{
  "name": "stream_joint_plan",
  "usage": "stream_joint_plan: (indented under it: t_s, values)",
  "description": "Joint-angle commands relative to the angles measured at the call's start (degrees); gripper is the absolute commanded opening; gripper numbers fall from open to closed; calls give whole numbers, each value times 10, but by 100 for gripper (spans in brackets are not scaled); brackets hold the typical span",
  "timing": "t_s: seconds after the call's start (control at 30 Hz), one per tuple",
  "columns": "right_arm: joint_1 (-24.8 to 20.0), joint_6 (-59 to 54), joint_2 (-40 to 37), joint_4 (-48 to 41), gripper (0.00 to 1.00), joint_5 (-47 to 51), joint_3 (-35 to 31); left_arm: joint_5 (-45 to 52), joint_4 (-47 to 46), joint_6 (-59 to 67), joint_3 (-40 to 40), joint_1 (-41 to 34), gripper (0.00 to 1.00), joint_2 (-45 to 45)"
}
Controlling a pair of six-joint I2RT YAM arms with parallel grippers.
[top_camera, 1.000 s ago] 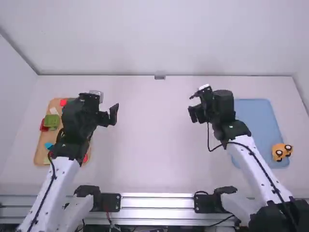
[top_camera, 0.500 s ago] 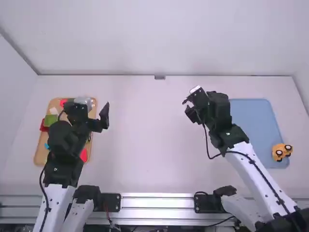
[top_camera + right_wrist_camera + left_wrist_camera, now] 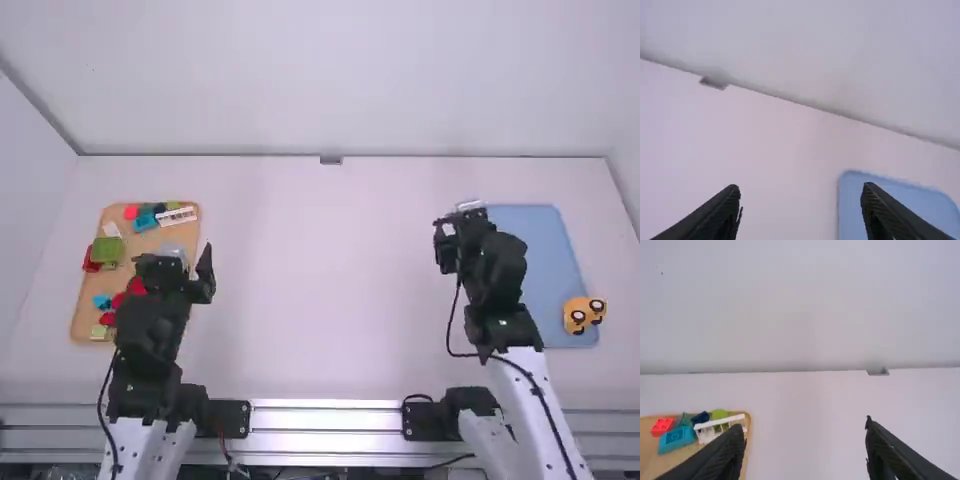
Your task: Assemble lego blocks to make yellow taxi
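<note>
Blocks (image 3: 145, 222) lie on the left's tan tray (image 3: 82, 312), a yellow car (image 3: 573, 306) on the right's blue one (image 3: 525, 250); my left pincer (image 3: 178, 264) and right pincer (image 3: 462, 236) gape.

On the table (image 3: 320, 280): block tray (image 3: 140, 247) far to the left, second tray (image 3: 540, 260) far to the right, wide stretch between. Toy car (image 3: 583, 314) on second tray, near right corner, at the rim. Along block tray's far edge, left to right: corner block (image 3: 131, 212), then flat block (image 3: 146, 222) a little nearer, then long piece (image 3: 177, 217) toward far right corner. At left rim: large block (image 3: 106, 250), with edge block (image 3: 91, 262) just left, small piece (image 3: 112, 229) just behind. Loose pieces farther forward; among them, front block (image 3: 98, 332) in near left corner. Behind table: wall (image 3: 320, 80).
</note>
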Motion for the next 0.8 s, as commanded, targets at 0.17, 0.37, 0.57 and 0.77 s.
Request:
stream_joint_plan:
  t_s: [0.17, 0.37, 0.57, 0.77]
  values:
    - [-17, 130, -103, 1, 45, -2, -101, -6, 3, -1, -98, -2, 44, -100]
    - [-17, 131, -185, 1, 30, -2, -183, -6, 3, -1, -171, -2, 31, -173]
    - [-17, 131, -248, 1, 19, -2, -246, -6, 3, -1, -189, -2, 22, -185]
    - [-17, 131, -311, 1, 8, -2, -309, -6, 3, -1, -189, -2, 13, -185]
